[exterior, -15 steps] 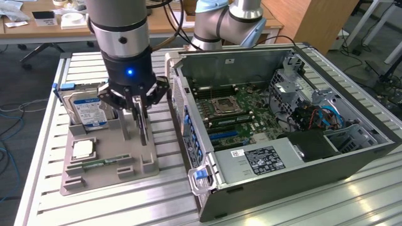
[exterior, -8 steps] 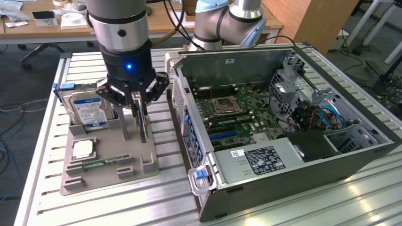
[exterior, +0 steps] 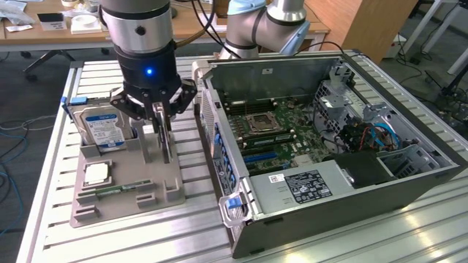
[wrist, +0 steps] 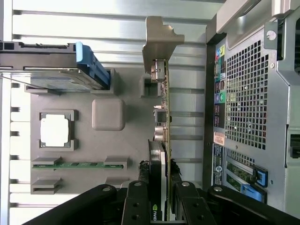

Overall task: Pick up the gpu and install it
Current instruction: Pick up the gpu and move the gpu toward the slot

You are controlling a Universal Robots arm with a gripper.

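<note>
Both faces of the gpu [wrist: 158,164] sit clamped in the gripper [wrist: 160,192], near one end; that off-centre hold could let it tilt and snag its tray [wrist: 131,140] slot.

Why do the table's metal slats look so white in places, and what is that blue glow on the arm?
Exterior view: room light glares off the table slats beside the computer case; the blue glow is a small lamp lit on the arm. Wrist view: the slats wash out to white, as does the pale chip in the grey tray.
</note>
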